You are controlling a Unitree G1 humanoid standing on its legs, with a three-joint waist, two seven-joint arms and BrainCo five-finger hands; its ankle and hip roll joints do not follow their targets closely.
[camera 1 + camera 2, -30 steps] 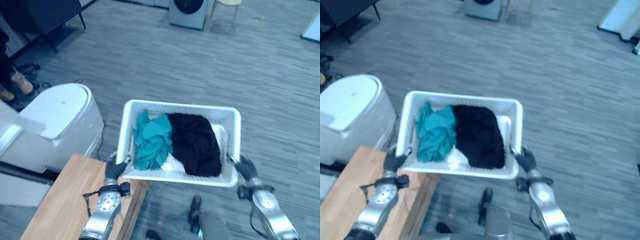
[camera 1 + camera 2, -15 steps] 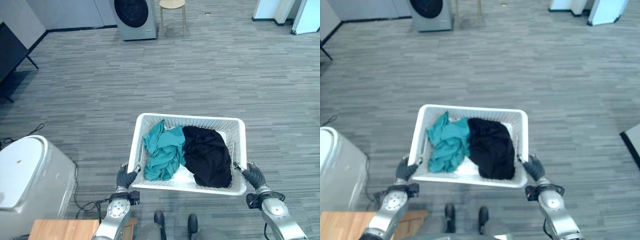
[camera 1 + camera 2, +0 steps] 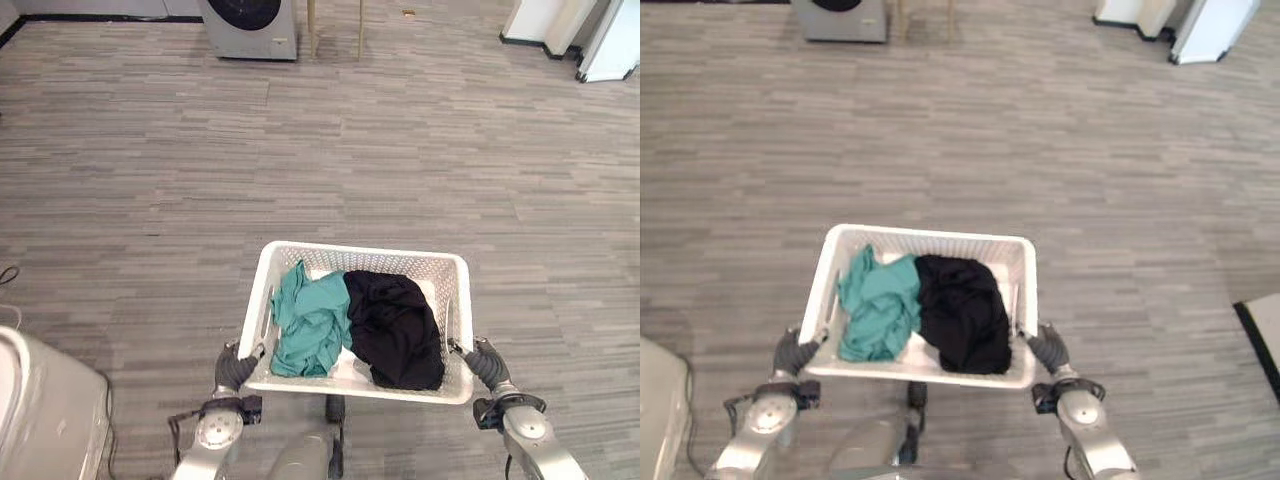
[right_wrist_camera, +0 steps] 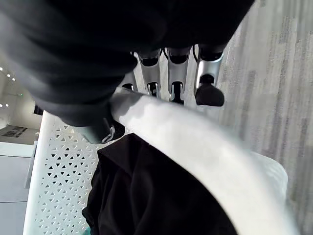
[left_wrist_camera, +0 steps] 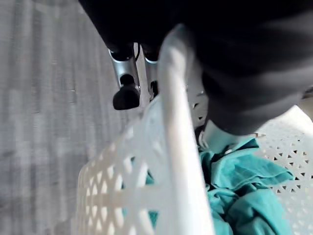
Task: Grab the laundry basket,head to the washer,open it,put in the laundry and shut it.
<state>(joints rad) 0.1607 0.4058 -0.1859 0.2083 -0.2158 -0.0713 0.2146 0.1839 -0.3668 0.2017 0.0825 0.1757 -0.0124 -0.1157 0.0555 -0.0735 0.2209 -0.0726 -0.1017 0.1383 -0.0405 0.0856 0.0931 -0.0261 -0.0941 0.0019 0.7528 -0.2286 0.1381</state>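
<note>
The white laundry basket (image 3: 455,275) sits in the lower middle of the left eye view, held up above the grey plank floor (image 3: 150,180) between the two hands. The left hand (image 3: 232,370) grips the basket's lower left rim with its fingers curled over the edge, and the right hand (image 3: 484,364) is curled round the lower right rim. Inside the basket, a teal garment (image 3: 310,320) lies on the left, touching a black garment (image 3: 395,330) on the right. The washer (image 3: 250,15) stands at the top edge of the frame, left of centre, well apart from the basket.
</note>
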